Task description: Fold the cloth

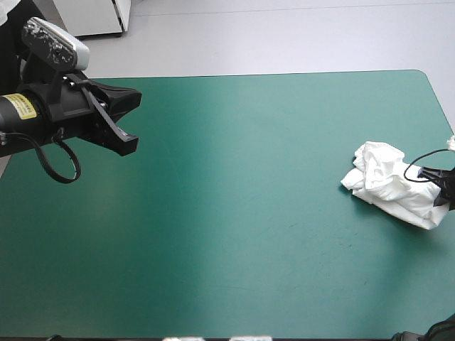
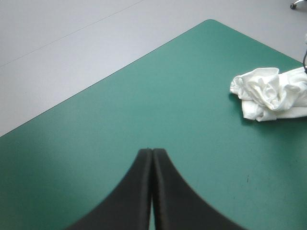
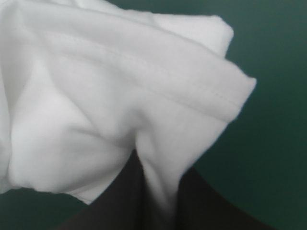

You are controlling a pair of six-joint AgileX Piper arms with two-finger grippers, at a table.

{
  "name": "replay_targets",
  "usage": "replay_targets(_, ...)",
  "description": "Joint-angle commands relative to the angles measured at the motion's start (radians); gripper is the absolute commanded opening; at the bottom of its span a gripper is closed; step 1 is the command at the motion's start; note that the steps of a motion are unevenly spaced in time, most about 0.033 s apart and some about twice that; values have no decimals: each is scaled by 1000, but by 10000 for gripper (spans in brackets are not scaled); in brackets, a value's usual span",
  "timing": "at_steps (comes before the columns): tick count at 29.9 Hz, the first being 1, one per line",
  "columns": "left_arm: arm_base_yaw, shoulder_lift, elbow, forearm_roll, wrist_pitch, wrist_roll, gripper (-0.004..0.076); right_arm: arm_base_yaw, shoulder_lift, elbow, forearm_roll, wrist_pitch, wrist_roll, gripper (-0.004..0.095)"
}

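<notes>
My right end effector (image 3: 154, 167) pinches the crumpled T-shirt (image 1: 387, 179); my left end effector (image 2: 152, 152) hangs closed, empty. I'd lift slowly to unfurl it.

The left arm is coming in from the left side and is hanging up in the air. Its wrist is pointing forward and a little down. The left gripper (image 1: 126, 142) is pressing its two black fingers (image 2: 139, 191) tight together. They are making one pointed tip, and nothing is sitting between them.

The right arm is coming in from the right side, and only its very end is showing in the high view. The right gripper (image 1: 444, 190) is sitting down low. Its two black fingers (image 3: 117, 196) are almost touching, and they are pinching a fold of the white T-shirt (image 3: 120, 96) between them.
</notes>
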Motion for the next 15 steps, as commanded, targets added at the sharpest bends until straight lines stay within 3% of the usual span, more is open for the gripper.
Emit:
replay_targets(1, -2, -22, -24, -60, -17, 13, -10, -15, -50, -20, 56, -8, -35, 144)
replay_targets(5, -2, -22, -24, -63, -18, 13, -10, -15, -54, -22, 68, 26, -39, 406)
replay_targets(8, -2, -22, -24, -63, -18, 13, -10, -15, -83, -22, 72, 33, -30, 542)
replay_targets(11, -2, -31, -24, -63, -18, 13, -10, -15, -141, -22, 98, 31, -27, 554)
replay_targets(15, -2, -63, -24, -54, -11, 13, -10, -9, -257, -22, 264, 26, -45, 554)
